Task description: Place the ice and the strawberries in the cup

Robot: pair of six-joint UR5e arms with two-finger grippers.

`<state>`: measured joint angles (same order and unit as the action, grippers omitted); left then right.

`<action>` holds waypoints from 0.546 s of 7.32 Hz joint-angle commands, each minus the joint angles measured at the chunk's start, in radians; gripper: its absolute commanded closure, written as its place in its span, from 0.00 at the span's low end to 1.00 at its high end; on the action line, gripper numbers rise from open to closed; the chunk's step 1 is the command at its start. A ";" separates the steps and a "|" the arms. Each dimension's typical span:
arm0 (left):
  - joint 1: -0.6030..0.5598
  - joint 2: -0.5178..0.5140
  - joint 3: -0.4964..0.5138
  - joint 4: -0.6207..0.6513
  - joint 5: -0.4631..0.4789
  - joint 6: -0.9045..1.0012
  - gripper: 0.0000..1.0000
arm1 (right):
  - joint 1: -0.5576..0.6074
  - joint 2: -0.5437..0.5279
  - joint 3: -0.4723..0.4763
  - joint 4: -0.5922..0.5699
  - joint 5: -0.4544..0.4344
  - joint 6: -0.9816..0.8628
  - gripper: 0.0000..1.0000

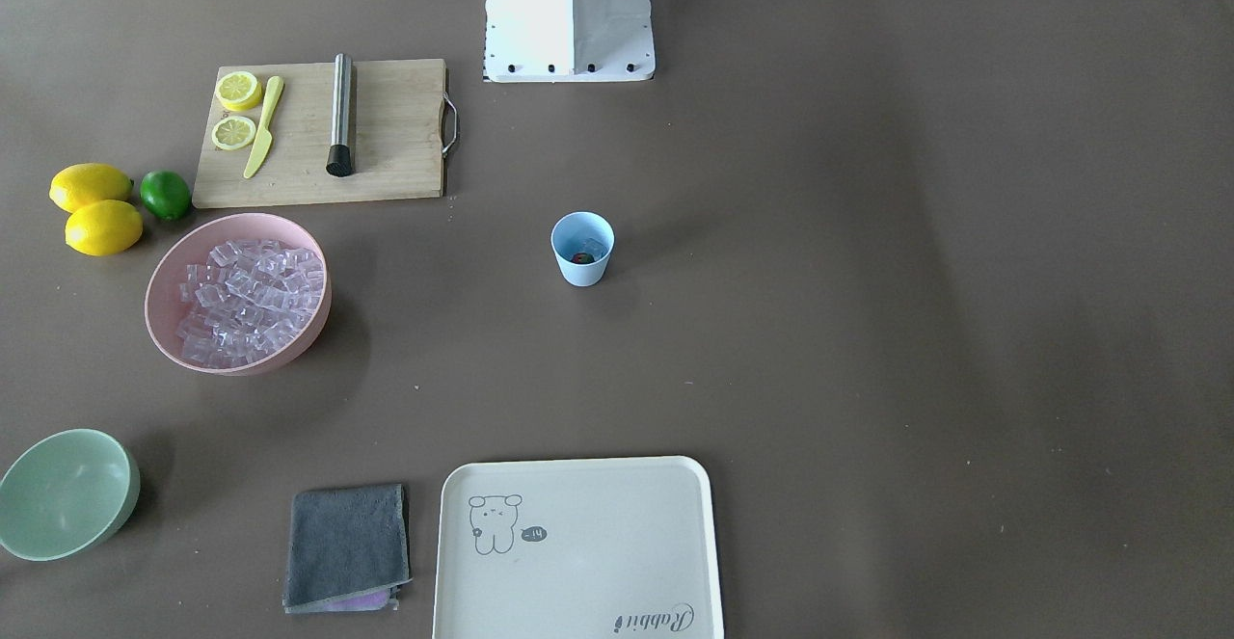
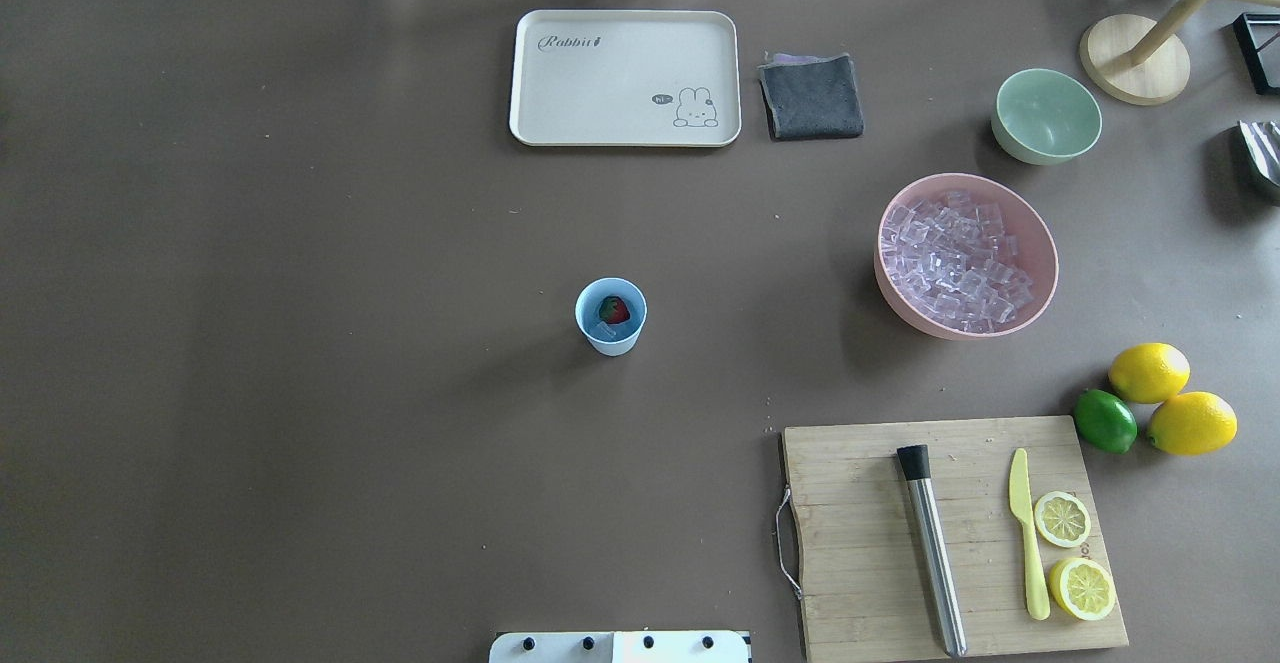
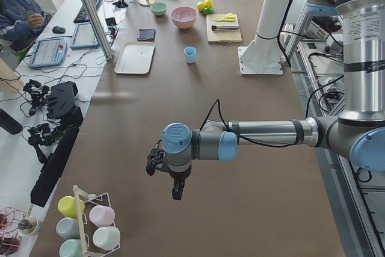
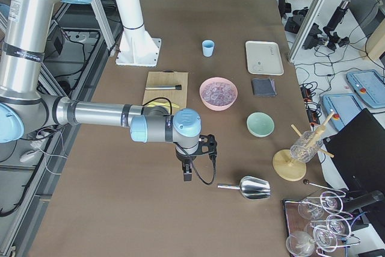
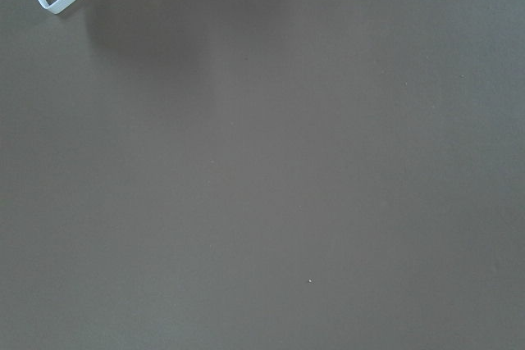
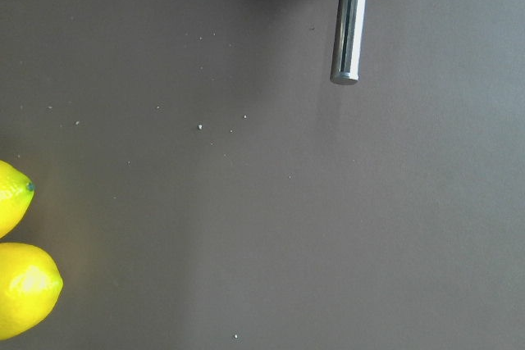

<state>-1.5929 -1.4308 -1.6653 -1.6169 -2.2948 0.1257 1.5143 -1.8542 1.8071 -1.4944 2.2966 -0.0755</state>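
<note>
Light blue cup (image 2: 611, 316) upright mid-desk (image 2: 300, 343), strawberry (image 2: 614, 310) and one clear cube inside it, ice (image 2: 955, 263) heaped in pink bowl (image 2: 1043, 243) to the cup's right, left gripper (image 3: 176, 192) and right gripper (image 4: 187, 174) far from the cup, wide or narrow cannot tell.

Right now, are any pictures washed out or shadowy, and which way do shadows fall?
Front-facing view: the robot base is bright white, its edges and holes still visible. Overhead view: the cup and the pink bowl throw soft shadows toward the picture's left. Left wrist view: almost blank brown table, a faint shadow near the top.
</note>
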 commanded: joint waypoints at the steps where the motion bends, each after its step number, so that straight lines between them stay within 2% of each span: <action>1: 0.001 0.003 -0.002 -0.001 0.000 0.002 0.02 | 0.000 0.001 0.000 0.002 0.007 0.000 0.00; 4: 0.001 0.001 -0.002 -0.001 -0.024 0.000 0.02 | 0.000 0.003 0.000 0.002 0.010 0.000 0.00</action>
<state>-1.5923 -1.4294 -1.6674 -1.6187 -2.3013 0.1259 1.5141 -1.8518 1.8070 -1.4930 2.3064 -0.0752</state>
